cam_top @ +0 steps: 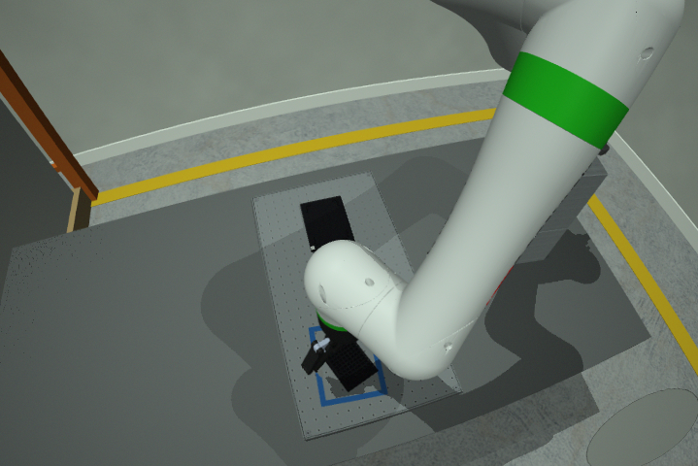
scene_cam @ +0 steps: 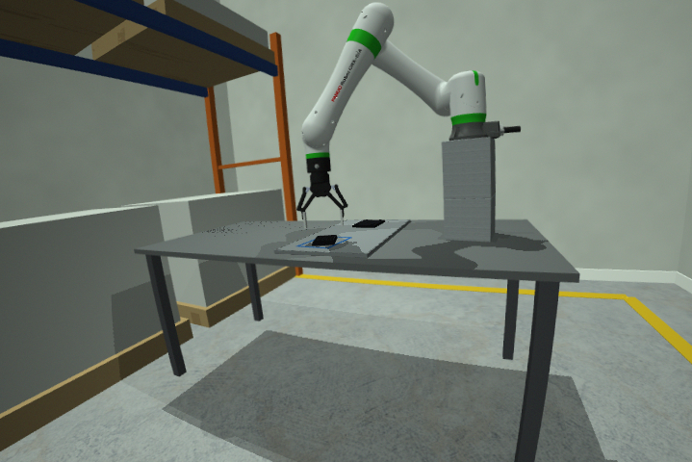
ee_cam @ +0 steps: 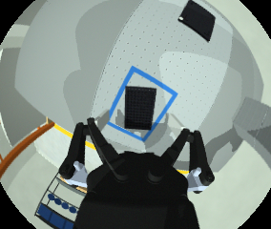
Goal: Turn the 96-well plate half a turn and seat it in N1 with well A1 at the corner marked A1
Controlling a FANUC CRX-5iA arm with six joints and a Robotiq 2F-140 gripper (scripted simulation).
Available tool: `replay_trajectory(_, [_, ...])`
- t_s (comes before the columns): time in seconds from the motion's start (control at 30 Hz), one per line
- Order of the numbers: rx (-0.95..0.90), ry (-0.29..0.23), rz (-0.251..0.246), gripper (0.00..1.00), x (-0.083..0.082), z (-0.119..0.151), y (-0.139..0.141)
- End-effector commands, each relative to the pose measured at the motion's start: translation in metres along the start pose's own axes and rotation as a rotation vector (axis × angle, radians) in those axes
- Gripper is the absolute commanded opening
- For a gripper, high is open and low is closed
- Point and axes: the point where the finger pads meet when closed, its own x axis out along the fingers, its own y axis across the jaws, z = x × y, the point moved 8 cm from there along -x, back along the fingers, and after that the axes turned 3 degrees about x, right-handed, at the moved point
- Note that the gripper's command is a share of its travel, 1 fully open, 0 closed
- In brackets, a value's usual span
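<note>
Black 96-well plate [ee_cam: 139,106] lies inside blue taped outline [ee_cam: 168,92] near the grey bench's [scene_cam: 482,267] front edge, around its middle; black gripper [scene_cam: 322,218] hovers above, released, grasping nothing.

Industrial lab or warehouse cell; bare concrete floor [scene_cam: 357,326] edged with yellow safety tape [scene_cam: 668,332]; orange-posted pallet racking [scene_cam: 278,109] with blue beams against plain grey walls; grey steel table [scene_cam: 466,261] carrying a perforated deck plate [scene_cam: 379,234], a block pedestal [scene_cam: 469,185] and a white, green-banded arm [scene_cam: 346,76].
</note>
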Motion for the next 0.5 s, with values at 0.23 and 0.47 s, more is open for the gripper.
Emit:
replay_trajectory(0.23, [0.0,0.0,0.0,1.0,-0.019,0.0,0.0])
replay_trajectory(0.47, [0.0,0.0,0.0,1.0,-0.019,0.0,0.0])
